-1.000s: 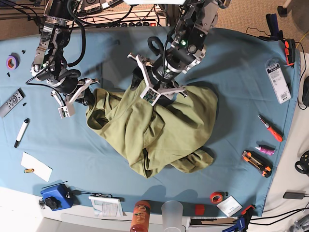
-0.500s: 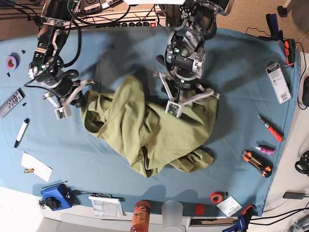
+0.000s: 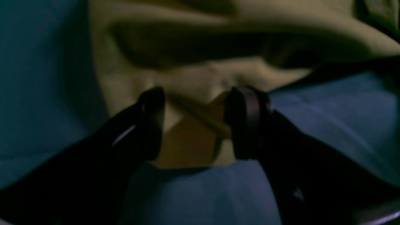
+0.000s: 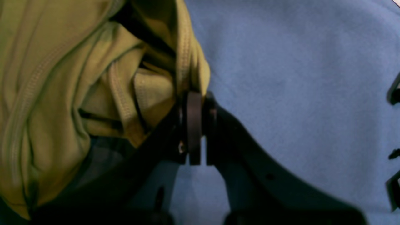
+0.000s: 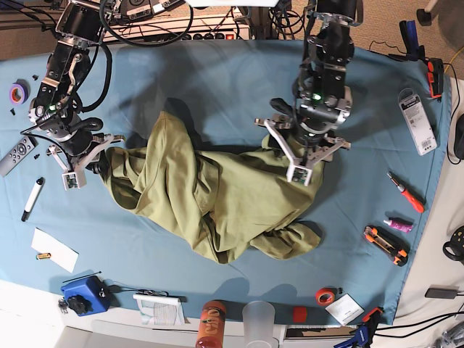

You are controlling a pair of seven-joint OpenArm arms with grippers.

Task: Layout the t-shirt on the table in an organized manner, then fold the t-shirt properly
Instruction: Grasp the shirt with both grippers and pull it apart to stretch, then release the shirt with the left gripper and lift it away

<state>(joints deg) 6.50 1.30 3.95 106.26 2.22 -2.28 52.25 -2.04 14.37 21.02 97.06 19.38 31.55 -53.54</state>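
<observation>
The olive t-shirt lies crumpled and partly spread in the middle of the teal table. My right gripper is at the shirt's left end. In the right wrist view it is shut on a stitched hem of the t-shirt, well above the table. My left gripper hangs over the shirt's upper right edge. In the left wrist view its jaws stand open, well above the table, with a fold of the t-shirt between the fingertips.
At the left edge lie a remote, a marker and purple tape. The front edge holds white paper, a blue box, an orange bottle and a cup. A screwdriver and a knife lie at right.
My left gripper has travelled from the shirt's middle to its upper right edge. My right gripper has pulled the left hem further left, stretching the shirt wider.
</observation>
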